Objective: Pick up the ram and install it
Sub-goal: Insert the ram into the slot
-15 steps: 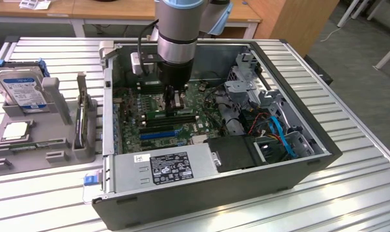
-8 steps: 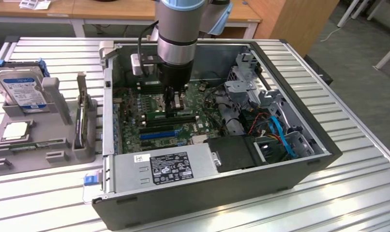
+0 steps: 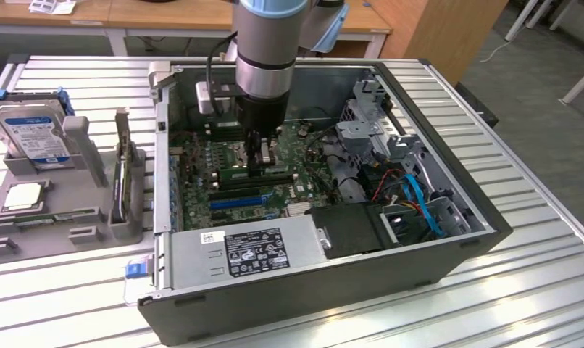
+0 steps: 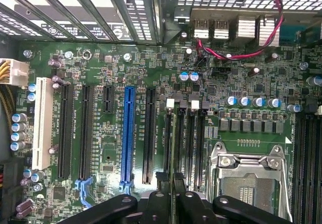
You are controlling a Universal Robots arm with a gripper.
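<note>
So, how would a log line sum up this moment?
stage: install | hand: shut on ram, inside case | ram: held above slots, not yet seated | drive: in tray outside case

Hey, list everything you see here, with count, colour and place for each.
Table: one, silver slats, under everything.
Computer case: one, dark grey, open, on the table.
Motherboard: one, green, inside the case.
Power supply: one, silver, black label, inside the case.
Grey holder: one, on the table, exterior view's left.
Hard drive: one, blue-white label, upright in the holder.
Processor chip: one, silver-topped, in the holder.
Ram-like stick: one, green, in the holder beside the processor chip.
Robot arm: one, grey, down inside the case.
Gripper: one, black, above the motherboard.
</note>
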